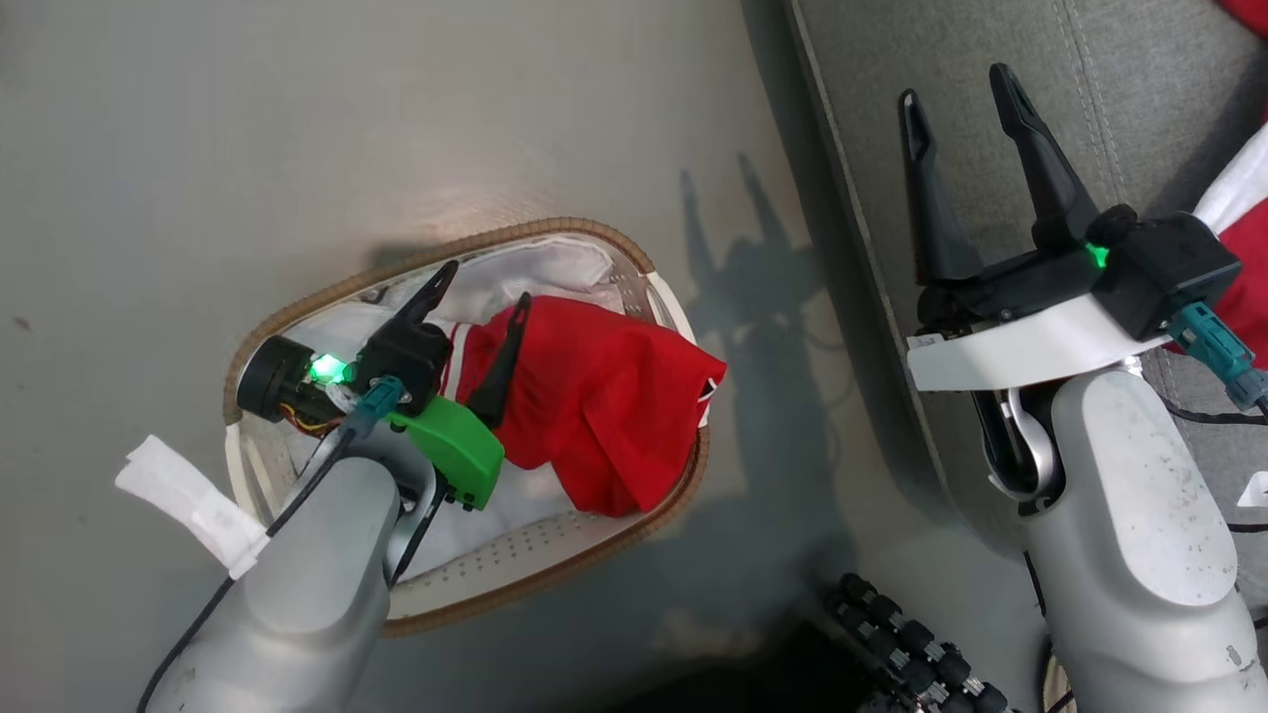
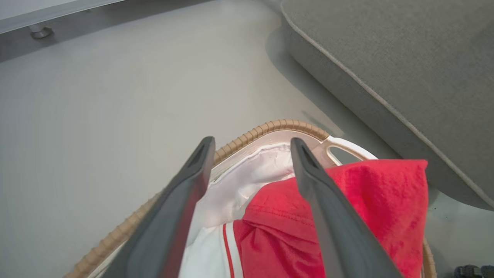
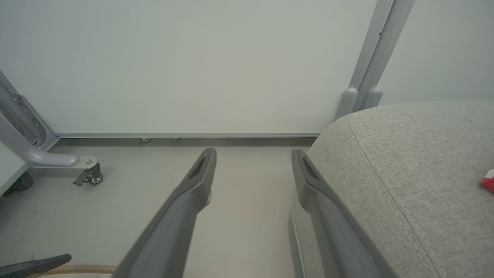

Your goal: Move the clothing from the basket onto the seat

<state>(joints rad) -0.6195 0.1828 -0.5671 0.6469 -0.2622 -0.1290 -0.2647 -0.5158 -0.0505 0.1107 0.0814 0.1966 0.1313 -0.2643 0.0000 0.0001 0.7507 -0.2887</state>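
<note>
Red crumpled clothing point(image 1: 604, 396) in oval woven-rimmed basket point(image 1: 584, 226); left tool point(image 1: 486, 281), right tool point(image 1: 954, 83) both agape, empty

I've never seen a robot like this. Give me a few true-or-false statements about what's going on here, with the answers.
1. A red garment lies in the basket. True.
2. The left gripper is clamped shut on that garment. False: it is open above the basket.
3. The right gripper is open and holds nothing. True.
4. The basket stands on top of the grey cushion. False: it stands on the floor beside the seat.
5. Some red and white clothing lies on the seat. True.
</note>
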